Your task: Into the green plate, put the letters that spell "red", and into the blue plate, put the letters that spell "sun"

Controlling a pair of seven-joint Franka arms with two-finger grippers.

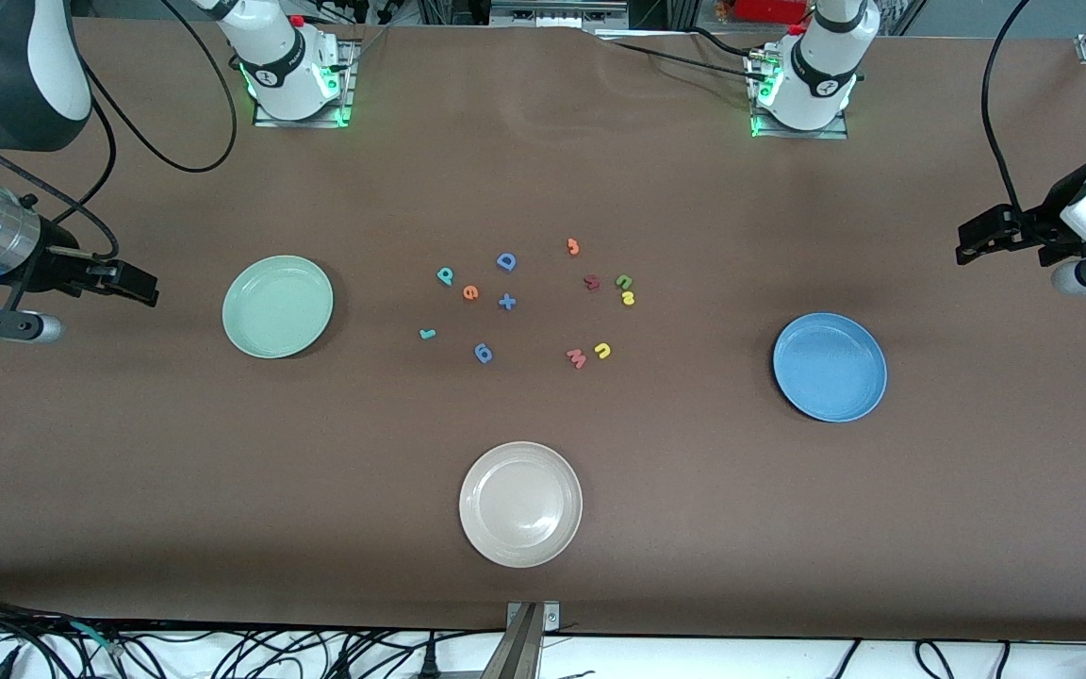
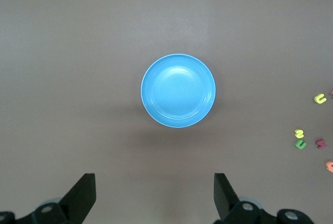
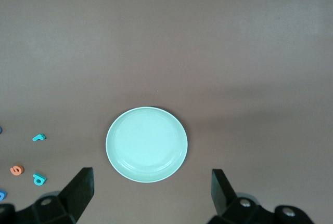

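Nearest the front camera sits a cream-white plate [image 1: 520, 504], round and glossy with a faint ringed rim, on the brown matte worktop [image 1: 788, 528]; it has no part in the job. Farther from the camera, the green plate [image 1: 277, 306] lies toward the right arm's end and the blue plate [image 1: 830, 367] toward the left arm's end; both are bare.

Between them the small foam letters are scattered, well apart from either plate: the teal "d" [image 1: 445, 275], the orange "e" [image 1: 470, 292] just beside it, and the teal "r" [image 1: 427, 333] nearer the camera; toward the blue plate, the green "n" [image 1: 624, 281] almost touching the yellow "s" [image 1: 628, 298], and the yellow "u" [image 1: 602, 351] nearer the camera.

The left pincer [image 1: 977, 238] hangs over the worktop's end by the blue plate, fingers spread wide and holding nothing; the right pincer [image 1: 128, 281] hangs by the green plate, likewise wide open and empty; neither has begun.

Trouble, as I judge it, lies in the look-alikes: the blue capital "D" [image 1: 505, 261] sits near the teal "d", the orange "3" [image 1: 573, 247] shares the "e"'s colour, and the pink "W" [image 1: 577, 357] lies just beside the "u", so a wrong or double pick is easy; the "n" and "s" are so close that closing on one may nudge the other. The letters look thin, soft and light; flat on the worktop they offer little edge, and may slip or cling to a finger on release.
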